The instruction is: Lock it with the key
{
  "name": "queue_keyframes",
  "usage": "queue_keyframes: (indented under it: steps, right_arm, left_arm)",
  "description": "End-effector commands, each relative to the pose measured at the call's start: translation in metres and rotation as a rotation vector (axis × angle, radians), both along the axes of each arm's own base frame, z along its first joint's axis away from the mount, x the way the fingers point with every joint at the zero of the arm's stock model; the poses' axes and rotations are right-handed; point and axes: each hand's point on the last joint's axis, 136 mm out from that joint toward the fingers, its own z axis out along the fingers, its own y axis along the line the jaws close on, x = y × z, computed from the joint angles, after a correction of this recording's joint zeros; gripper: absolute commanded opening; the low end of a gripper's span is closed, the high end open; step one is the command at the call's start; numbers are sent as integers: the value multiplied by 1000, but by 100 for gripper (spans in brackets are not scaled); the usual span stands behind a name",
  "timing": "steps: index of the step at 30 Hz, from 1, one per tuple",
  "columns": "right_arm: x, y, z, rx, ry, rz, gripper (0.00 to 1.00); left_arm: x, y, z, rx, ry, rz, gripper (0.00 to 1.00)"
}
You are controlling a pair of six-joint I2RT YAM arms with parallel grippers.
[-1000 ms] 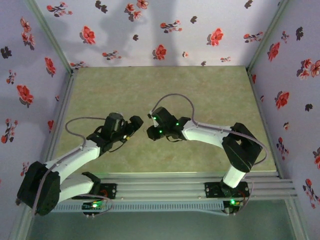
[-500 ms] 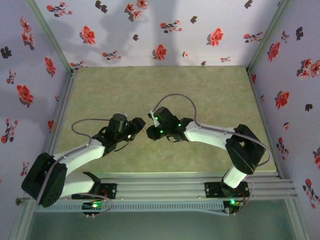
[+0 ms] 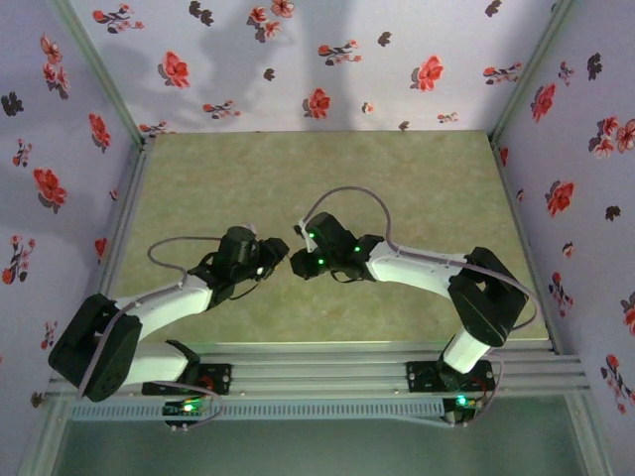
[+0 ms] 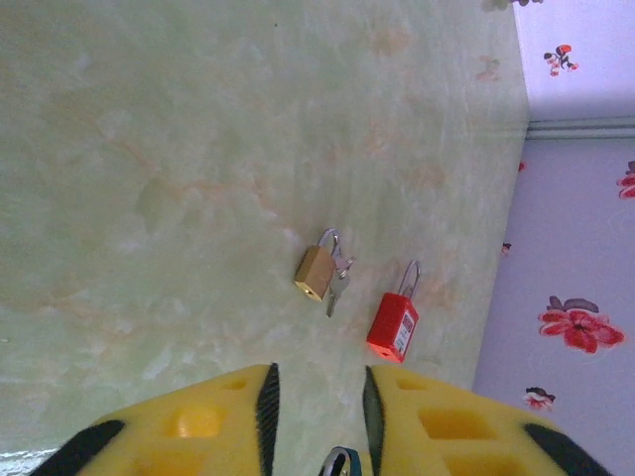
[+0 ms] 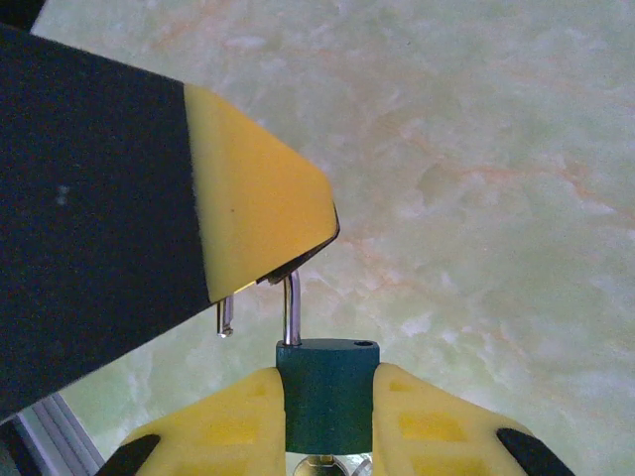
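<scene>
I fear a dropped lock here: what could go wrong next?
The left gripper bears on the open shackle of the green padlock held by the right gripper; a skewed push could twist it loose. The free end hangs beside the body, so pressing now may jam, not seat.

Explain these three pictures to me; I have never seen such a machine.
A left arm and a right arm are bolted at the near edge of a green table; the overhead picture looks down on both. The other two come from wrist cameras, each looking along its own yellow fingers. The right gripper is shut on a green padlock with its shackle raised open. The left gripper has a finger over that shackle's top; whether it grips, I cannot tell. On the table lie a brass padlock with keys and a red padlock.
</scene>
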Motion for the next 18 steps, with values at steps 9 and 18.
queue_keyframes:
  steps: [9, 18]
  right_arm:
    - [0, 1, 12, 44, -8, -2, 19]
    - [0, 1, 11, 46, -4, -1, 19]
  left_arm:
    - [-3, -4, 2, -6, -10, -24, 21]
    - [-2, -5, 4, -8, -11, -29, 13]
